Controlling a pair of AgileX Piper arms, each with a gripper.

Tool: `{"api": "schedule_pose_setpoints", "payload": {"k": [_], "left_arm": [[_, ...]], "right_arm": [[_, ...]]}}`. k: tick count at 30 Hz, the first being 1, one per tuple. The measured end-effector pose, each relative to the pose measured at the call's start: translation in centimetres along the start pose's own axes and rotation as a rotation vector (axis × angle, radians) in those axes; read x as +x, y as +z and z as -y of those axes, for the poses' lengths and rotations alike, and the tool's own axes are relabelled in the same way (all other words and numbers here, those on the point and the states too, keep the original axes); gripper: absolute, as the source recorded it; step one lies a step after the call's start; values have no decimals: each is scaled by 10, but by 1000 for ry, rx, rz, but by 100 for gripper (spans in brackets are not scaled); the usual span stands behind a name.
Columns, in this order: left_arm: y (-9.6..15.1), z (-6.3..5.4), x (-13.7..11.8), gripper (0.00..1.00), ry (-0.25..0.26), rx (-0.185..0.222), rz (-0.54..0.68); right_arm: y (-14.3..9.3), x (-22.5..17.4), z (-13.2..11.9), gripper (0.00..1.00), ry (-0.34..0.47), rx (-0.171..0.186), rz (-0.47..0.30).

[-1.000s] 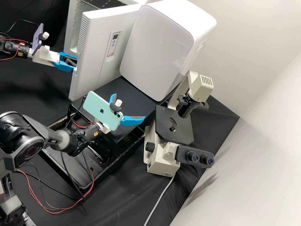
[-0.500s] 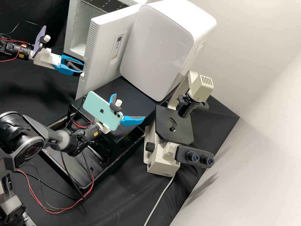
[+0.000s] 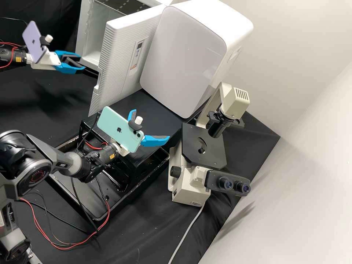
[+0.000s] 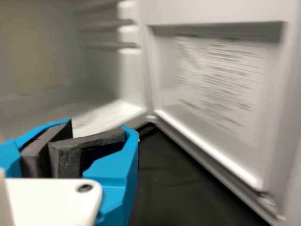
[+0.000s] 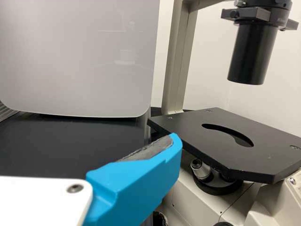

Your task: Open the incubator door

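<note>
The high view has the incubator door (image 3: pixel 117 66) open, task seemingly done; the left gripper (image 3: pixel 82 62), jaws unclear, should back away; right gripper (image 3: pixel 151 124), jaws apart.

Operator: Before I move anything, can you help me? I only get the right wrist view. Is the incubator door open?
Observer: Yes. In the high view, the incubator door stands swung out, and part of the inside shows.

Operator: Cool! Is the other robot hand touching it?

Observer: No. The left gripper is in front of the opening, with a gap between it and the door's edge.

Operator: And is my claw open? I can only see one blue finger.

Observer: Yes, the right gripper has its two fingers spread wide apart in the high view.
</note>
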Motion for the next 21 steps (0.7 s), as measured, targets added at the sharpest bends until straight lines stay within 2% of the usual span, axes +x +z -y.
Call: {"api": "schedule_pose_setpoints", "payload": {"k": [5, 9, 15, 18, 21], "left_arm": [[-9, -3, -21, 100, 36, -32, -147], [-12, 2, -40, 100, 44, -39, -249], [-10, 9, -58, 100, 154, -30, -292], [-13, 9, -63, 100, 203, -50, -322], [-17, 10, -67, 100, 226, -79, -367]], "right_arm": [[0, 0, 0, 100, 0, 0, 0], [0, 0, 0, 100, 0, 0, 0], [0, 0, 0, 100, 0, 0, 0], [0, 0, 0, 100, 0, 0, 0], [0, 0, 0, 100, 0, 0, 0]]}}
